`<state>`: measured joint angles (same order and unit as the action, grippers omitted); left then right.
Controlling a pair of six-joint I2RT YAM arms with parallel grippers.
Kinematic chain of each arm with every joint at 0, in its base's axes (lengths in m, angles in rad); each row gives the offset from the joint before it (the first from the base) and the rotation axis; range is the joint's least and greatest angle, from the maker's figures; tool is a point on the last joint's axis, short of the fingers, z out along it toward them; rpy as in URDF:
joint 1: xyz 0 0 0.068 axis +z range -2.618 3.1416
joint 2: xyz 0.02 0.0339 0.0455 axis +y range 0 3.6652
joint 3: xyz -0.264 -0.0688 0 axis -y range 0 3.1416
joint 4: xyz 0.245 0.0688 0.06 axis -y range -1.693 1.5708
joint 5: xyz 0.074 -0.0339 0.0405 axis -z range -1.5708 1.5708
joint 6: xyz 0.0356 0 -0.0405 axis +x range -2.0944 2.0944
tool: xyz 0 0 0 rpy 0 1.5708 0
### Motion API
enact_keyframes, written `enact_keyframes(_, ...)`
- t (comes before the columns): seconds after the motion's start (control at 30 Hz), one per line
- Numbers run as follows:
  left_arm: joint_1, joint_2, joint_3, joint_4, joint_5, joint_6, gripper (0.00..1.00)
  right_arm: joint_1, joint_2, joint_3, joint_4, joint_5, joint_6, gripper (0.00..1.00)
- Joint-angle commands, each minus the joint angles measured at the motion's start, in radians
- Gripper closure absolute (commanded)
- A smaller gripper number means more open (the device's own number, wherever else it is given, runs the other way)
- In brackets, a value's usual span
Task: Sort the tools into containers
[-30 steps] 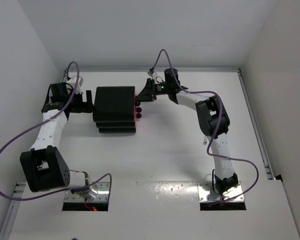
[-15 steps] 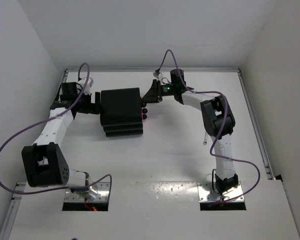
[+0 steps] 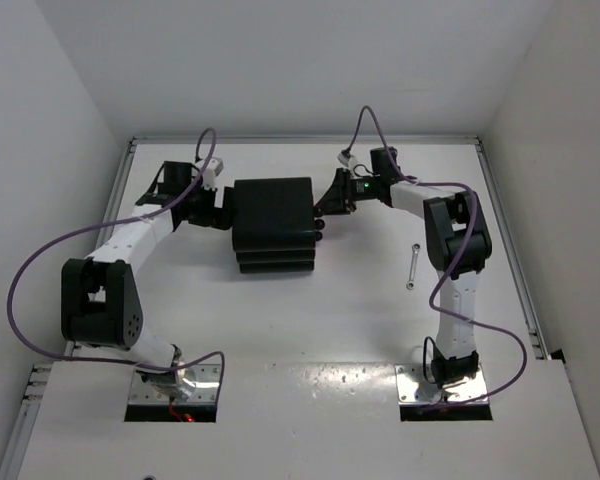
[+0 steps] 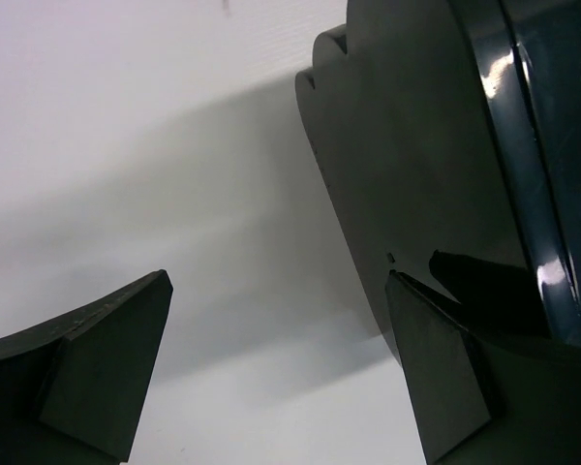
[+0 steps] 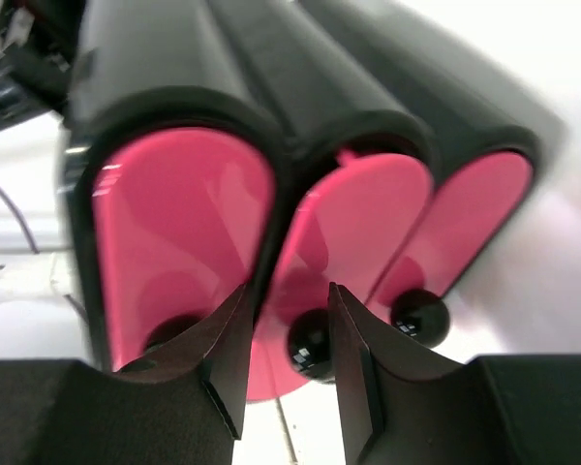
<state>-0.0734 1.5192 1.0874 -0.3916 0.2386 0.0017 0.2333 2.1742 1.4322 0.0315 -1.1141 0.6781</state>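
White left arm [image 3: 140,235] and right arm [image 3: 452,310], blocky black joints [image 3: 98,305], purple cables [image 3: 11,298], black wedge-shaped pincer fingers [image 4: 97,378], silver base plates [image 3: 208,375], green wrist light [image 3: 364,184]

Three glossy pink drawers [image 5: 184,232], each with a round black knob [image 5: 310,341] low on its rounded front, sit stepped in a black chest [image 3: 273,215] near the table's far edge, fronts facing the right edge. A thin silver wrench [image 3: 412,267] lies flat toward the right edge, well apart from the chest.
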Motion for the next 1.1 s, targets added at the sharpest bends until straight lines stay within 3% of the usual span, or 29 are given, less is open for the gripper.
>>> enact_keyframes(0.0,-0.097,0.021,0.039,0.048,0.045,-0.049,0.01,-0.008,-0.048,-0.007,-0.084,0.010,-0.104,0.63)
enact_keyframes(0.47,-0.141,0.032,0.049,0.060,-0.036,-0.058,0.01,-0.066,-0.115,-0.055,-0.160,0.060,-0.204,0.60)
enact_keyframes(0.73,-0.141,0.004,0.031,0.069,-0.088,-0.058,0.01,-0.187,-0.330,-0.203,-0.168,0.305,-0.271,0.56)
enact_keyframes(0.9,-0.141,-0.027,0.009,0.080,-0.111,-0.058,0.01,-0.235,-0.464,-0.329,-0.091,0.329,-0.325,0.54)
enact_keyframes(1.03,-0.109,-0.109,0.009,0.089,-0.214,-0.049,0.01,-0.302,-0.485,-0.282,-0.348,0.421,-0.475,0.54)
enact_keyframes(1.07,-0.091,-0.129,0.020,0.089,-0.295,-0.049,0.01,-0.319,-0.485,-0.254,-0.404,0.431,-0.507,0.54)
